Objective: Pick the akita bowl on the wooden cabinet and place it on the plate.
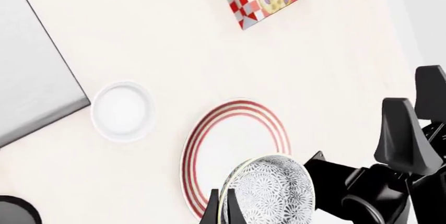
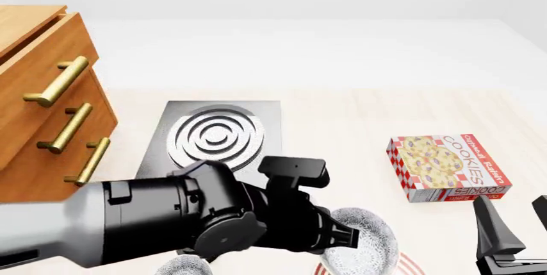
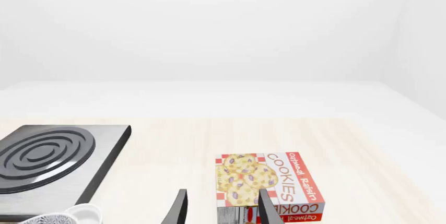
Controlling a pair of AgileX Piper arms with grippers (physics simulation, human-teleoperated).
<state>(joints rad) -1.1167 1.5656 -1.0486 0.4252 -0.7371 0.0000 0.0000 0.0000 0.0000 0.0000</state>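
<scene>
The akita bowl [image 1: 268, 190] hangs pinched in our left gripper [image 1: 221, 209] above the plate [image 1: 233, 153]; next we judge: lower, then release; our right gripper [image 3: 219, 208] idles spread

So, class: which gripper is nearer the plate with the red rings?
Left. The left gripper holds the akita bowl right over the plate; the right gripper waits off to the plate's right side.
</scene>
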